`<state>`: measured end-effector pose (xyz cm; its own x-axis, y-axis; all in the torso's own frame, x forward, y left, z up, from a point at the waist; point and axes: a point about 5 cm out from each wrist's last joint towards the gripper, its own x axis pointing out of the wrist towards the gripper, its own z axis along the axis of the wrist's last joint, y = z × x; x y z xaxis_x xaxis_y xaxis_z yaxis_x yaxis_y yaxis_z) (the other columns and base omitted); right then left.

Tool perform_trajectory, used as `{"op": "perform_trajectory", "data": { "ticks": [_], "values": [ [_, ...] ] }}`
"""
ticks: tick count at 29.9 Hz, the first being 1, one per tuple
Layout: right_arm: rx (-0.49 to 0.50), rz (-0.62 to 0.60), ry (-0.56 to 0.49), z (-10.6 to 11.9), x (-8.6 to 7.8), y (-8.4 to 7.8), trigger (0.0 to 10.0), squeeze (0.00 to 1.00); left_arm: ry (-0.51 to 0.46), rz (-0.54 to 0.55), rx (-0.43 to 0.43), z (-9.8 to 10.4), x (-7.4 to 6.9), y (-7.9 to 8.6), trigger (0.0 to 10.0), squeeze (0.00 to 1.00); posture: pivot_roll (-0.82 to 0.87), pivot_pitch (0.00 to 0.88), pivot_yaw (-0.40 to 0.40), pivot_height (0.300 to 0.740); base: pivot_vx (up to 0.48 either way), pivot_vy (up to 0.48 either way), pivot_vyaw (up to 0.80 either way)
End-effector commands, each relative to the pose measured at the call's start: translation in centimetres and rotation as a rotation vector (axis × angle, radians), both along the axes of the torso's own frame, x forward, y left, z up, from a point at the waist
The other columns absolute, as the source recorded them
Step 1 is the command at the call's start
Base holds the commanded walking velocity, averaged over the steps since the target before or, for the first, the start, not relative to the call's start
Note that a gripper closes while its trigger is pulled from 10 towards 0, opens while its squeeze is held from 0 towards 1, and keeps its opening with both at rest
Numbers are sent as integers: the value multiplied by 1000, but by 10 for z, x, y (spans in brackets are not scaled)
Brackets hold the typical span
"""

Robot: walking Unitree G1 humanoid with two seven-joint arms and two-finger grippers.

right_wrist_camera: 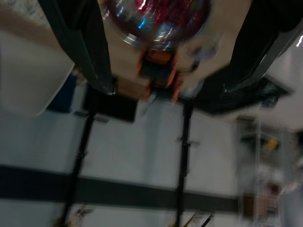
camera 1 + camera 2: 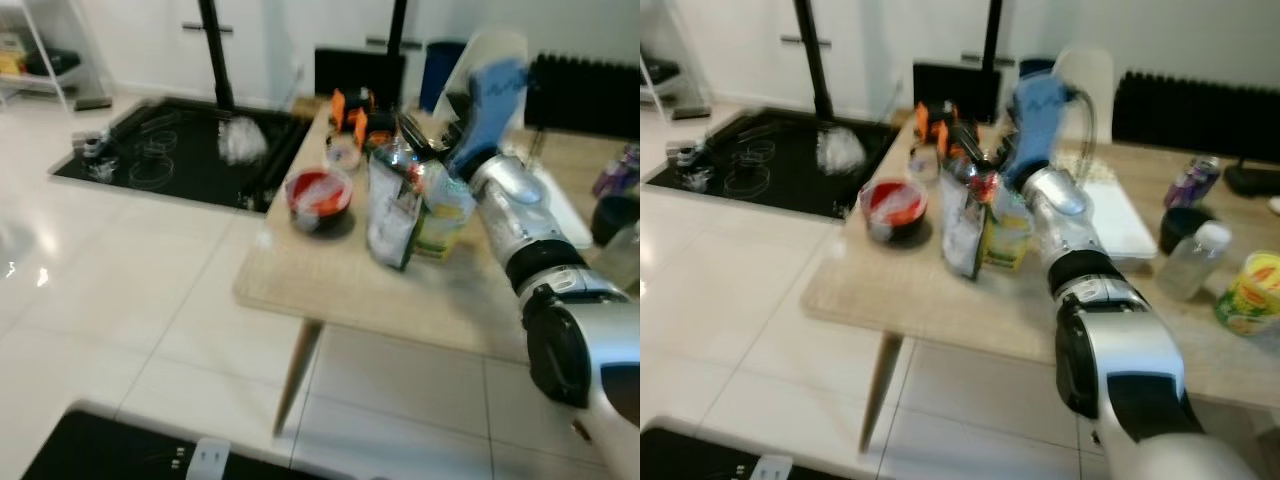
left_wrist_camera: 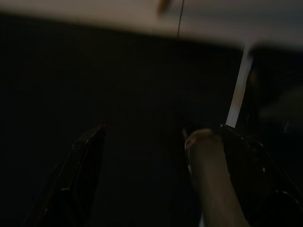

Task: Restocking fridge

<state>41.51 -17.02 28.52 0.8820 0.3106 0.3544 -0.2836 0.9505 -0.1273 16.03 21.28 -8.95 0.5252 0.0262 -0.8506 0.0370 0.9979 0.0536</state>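
Fingers: the right gripper (image 1: pixel 165 56) has its two black fingers (image 1: pixel 80 42) spread wide with nothing between them; in the wrist picture the shiny red-and-silver plastic item shows through the gap, beyond the tips.
Right arm: reached out over the wooden table (image 2: pixel 330 300), wrist raised above the cluster of groceries, blue-wrapped forearm (image 2: pixel 1040 110) highest.
Left gripper: hangs in shade (image 3: pixel 156 156); its fingers (image 3: pixel 80 165) stand apart with a pale beige rod-like thing seen between them, by the right finger.
Groceries: a clear bag (image 2: pixel 392 215) and a yellow-green carton (image 2: pixel 442 215) stand upright, touching each other, near the middle of the table; a round tub with a red top (image 2: pixel 318 195) sits just beside them toward the table's left edge; orange-and-black tools (image 2: pixel 352 110) lie farther back.
Other items: a bottle (image 2: pixel 1193 262), a purple can (image 2: pixel 1190 182) and a green-yellow tub (image 2: pixel 1252 292) stand well apart, on the far right of the table.
Key relation: the shiny plastic item appears to lie ahead of and below the open fingers, by the upright bag; it has no long axis, so I judge any finger angle would do. The right arm is far nearer than the left.
Step, as I judge it: lining up for a pick; nothing is gripped yet.
Blur: all pictures are soft, so labels cannot be read.
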Motion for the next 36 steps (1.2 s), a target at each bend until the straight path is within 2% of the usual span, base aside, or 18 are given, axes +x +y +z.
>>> {"op": "perform_trajectory", "data": {
  "ticks": [1,5,10,16,18,19,21,25,27,29,36],
  "values": [
    [-6,53,-3,-3,0,16,10000,0,71,17,-2,-8,-21,2,10000,0,40,0,-16,740,0,0,0],
    [-7,57,-10,-3,-1,14,10000,0,84,-9,-13,-9,-22,1,10000,0,39,0,-16,740,0,-63,0],
    [-10,65,-13,-5,-2,11,10000,0,83,5,-15,-9,-23,1,10000,0,36,0,-15,740,0,-345,0],
    [-4,102,-5,-8,-3,10,10000,0,83,14,-16,-9,-24,1,10000,0,31,0,-16,740,0,0,0],
    [20,179,-2,-9,-5,12,10000,0,86,14,-13,-10,-25,1,10000,0,29,0,-17,740,0,0,0],
    [20,179,-2,-9,-5,12,10000,0,86,14,-13,-10,-25,1,10000,0,29,0,-17,740,0,0,0],
    [4,295,-13,-7,-9,19,10000,0,90,13,-12,-10,-26,1,10000,0,22,0,-18,740,0,0,0],
    [-33,355,-21,-7,-12,23,10000,0,92,11,-13,-11,-26,0,10000,0,21,0,-19,740,0,0,0],
    [-103,342,26,-18,-14,19,10000,0,93,12,-15,-11,-26,-2,10000,0,24,0,-21,740,0,0,0],
    [-103,342,26,-18,-14,19,10000,0,93,12,-15,-11,-26,-2,10000,0,24,0,-21,740,0,0,0],
    [-138,374,115,-41,-23,6,10000,0,97,15,-11,-11,-27,-2,10000,0,23,0,-22,740,0,0,0]
  ]
}}
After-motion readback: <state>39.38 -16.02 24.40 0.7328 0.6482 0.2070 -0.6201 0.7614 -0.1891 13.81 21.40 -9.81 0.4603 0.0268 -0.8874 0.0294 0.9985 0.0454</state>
